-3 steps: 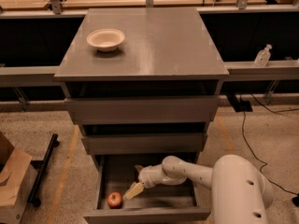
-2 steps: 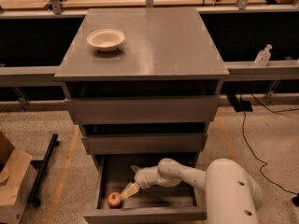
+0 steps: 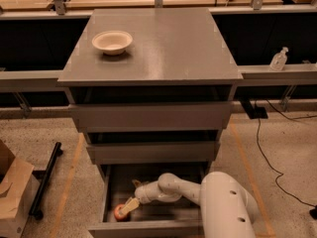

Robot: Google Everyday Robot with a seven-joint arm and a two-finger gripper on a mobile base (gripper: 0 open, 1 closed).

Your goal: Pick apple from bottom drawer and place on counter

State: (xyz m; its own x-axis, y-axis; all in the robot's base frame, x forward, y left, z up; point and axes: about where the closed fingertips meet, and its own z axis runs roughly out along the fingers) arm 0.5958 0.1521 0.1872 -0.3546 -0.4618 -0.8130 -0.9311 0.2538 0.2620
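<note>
Robot's claw [image 3: 130, 206] reaches into the open bottom drawer [image 3: 148, 228], right against the apple [image 3: 119, 213] in the drawer's front-left corner; it is open, not gripping it. The lift and placing on the tabletop [image 3: 168, 48], above the drawer, appear not yet done.

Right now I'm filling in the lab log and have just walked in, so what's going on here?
A one-armed robot reaches into the open bottom drawer of a grey drawer unit. Its gripper is low inside, right at the apple, which lies near the drawer's front panel on the left of the camera view. The apple is not on the counter yet; only a white bowl stands there.
</note>
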